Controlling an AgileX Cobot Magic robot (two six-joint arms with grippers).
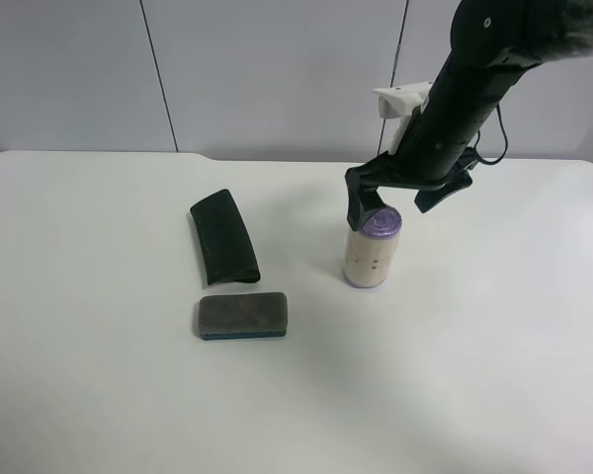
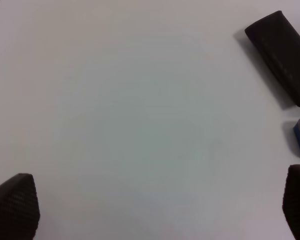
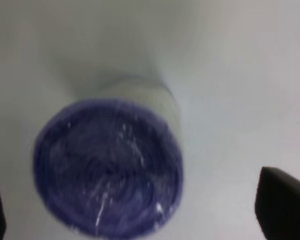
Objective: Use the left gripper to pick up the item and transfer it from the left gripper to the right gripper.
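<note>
Fingers [image 1: 361, 197] of the right gripper [image 1: 400, 194] stand spread wide over the upright roll, one tip at its purple top and the other out to the right; whether the near tip touches it cannot be told. Its wrist view shows the two dark fingertips [image 3: 282, 205] far apart at the picture's edges with nothing pinched between them. Largest in the scene is the white table [image 1: 99, 395], then the thick black arm [image 1: 474, 69] with a white bracket [image 1: 400, 104], reaching down from the far right. The item [image 1: 373, 247] stands on end right of centre, its cream label facing the camera. Left of it, well apart, lies the dark folded pouch [image 1: 222, 237], and just nearer than that, the grey eraser block [image 1: 242, 316] on its blue base. Open too is the left gripper [image 2: 155, 210], its fingertips wide over bare tabletop, the pouch and the eraser's blue edge at that view's margin.
</note>
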